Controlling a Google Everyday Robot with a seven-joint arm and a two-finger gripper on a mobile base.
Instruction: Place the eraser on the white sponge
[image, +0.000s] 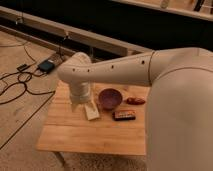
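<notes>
Four small things lie on the wooden table (75, 136): the white sponge (92, 112) left of centre, a purple bowl (109, 98) just behind and to the right of it, a small red elongated item (135, 100) further right, and the eraser (124, 115) in front of that item, flat on the wood and apart from everything else. The gripper (79, 106) hangs from the pale arm (120, 65) just beside the sponge's left end, well above the table, with its jaws spread wide and nothing between them. The eraser is not in its hold and lies well to its right, past the sponge. The step in hand, as I judge it, is the reach for the eraser. To do it well, the pincer should stay high enough to clear the sponge and the bowl's rim, travel right, and come down squarely over the dark block with the jaws across its narrow width, since it is flat and gives little height to grip. A low, centred grasp should keep it from tipping or sliding away on the smooth wood. The sponge looks soft and light, so brushing it on the way could shove it out of place, and the later set-down should be gentle and level. As for writing, the eraser's face carries an orange-red band, but no lettering can be read on it, and no brand or label shows on the sponge, bowl, arm or table.
</notes>
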